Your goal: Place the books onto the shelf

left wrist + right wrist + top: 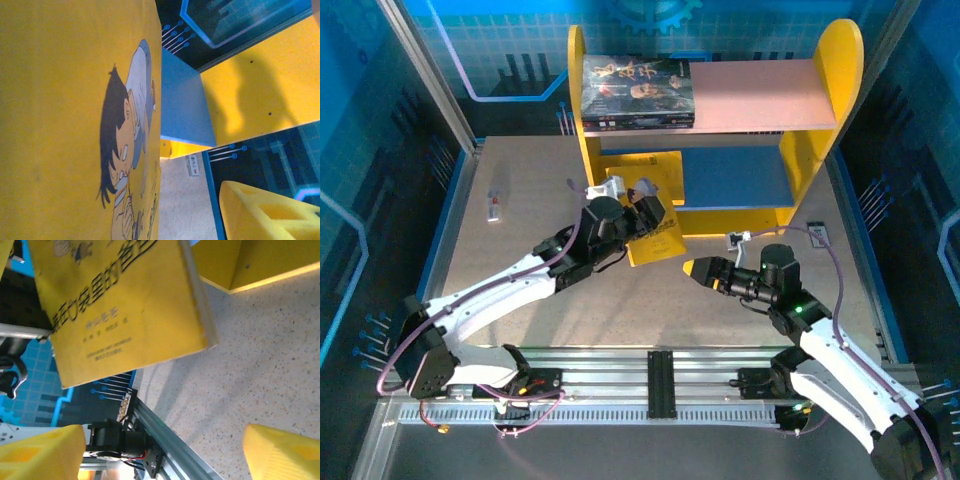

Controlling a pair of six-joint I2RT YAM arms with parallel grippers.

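A yellow book (658, 243) with a cartoon figure hangs tilted in front of the shelf (840, 70), its near corner off the table. My left gripper (638, 203) is at this book. In the left wrist view the cover (60, 120) lies along one side and the one visible finger (265, 212) stands apart from it. My right gripper (695, 268) sits just right of the book, open and holding nothing. In the right wrist view that gripper (160, 455) is below the book (125, 300). A dark book (638, 92) lies on the pink upper board. More yellow cover (645, 168) shows at the blue lower board's left end.
A small white device (495, 207) lies at the table's far left. A white tag (816, 232) lies on the table by the shelf's right panel. An aluminium rail (660, 385) runs along the near edge, and blue walls close in both sides.
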